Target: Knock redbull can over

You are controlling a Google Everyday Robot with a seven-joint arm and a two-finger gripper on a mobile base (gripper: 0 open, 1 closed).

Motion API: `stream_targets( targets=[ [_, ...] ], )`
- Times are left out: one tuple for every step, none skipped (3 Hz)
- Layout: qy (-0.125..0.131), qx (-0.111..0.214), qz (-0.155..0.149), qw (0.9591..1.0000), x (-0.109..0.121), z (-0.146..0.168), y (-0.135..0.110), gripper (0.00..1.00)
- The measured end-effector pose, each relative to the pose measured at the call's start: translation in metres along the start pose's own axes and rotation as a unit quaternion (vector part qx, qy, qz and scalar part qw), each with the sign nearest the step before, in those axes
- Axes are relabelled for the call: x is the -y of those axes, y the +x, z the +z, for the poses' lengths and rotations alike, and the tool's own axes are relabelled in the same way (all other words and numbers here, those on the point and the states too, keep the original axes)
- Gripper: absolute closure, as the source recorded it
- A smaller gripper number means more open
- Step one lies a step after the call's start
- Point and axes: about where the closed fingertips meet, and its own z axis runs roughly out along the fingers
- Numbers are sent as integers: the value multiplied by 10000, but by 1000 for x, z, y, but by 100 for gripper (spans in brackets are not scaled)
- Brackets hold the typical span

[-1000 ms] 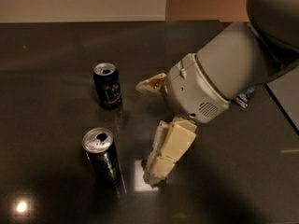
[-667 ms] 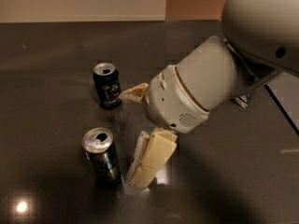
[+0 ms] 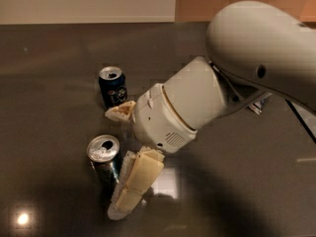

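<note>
The redbull can [image 3: 102,158], slim with a silver top, stands upright on the dark table [image 3: 54,58] at the lower left. My gripper [image 3: 114,163] is open and reaches in from the right. Its near finger [image 3: 136,181] lies right beside the can's right side, touching it or nearly so. Its far finger [image 3: 120,111] sits just behind the can's top. The big white arm [image 3: 256,58] fills the right of the camera view.
A shorter, wider dark navy can [image 3: 112,86] stands upright behind the redbull can, close to the far finger. A small white-and-blue item [image 3: 257,105] lies under the arm at the right. The table's right edge [image 3: 302,123] runs diagonally there.
The gripper has moved left across the table and closed in on the redbull can. Both cans stand where they were.
</note>
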Motion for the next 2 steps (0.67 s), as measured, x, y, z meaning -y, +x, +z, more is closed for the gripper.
stream_targets(
  targets=[
    [-86,318,-87,9994,-3,11,-6,0],
    [-56,370,-108,9992,-2,13,-7,3]
  ],
)
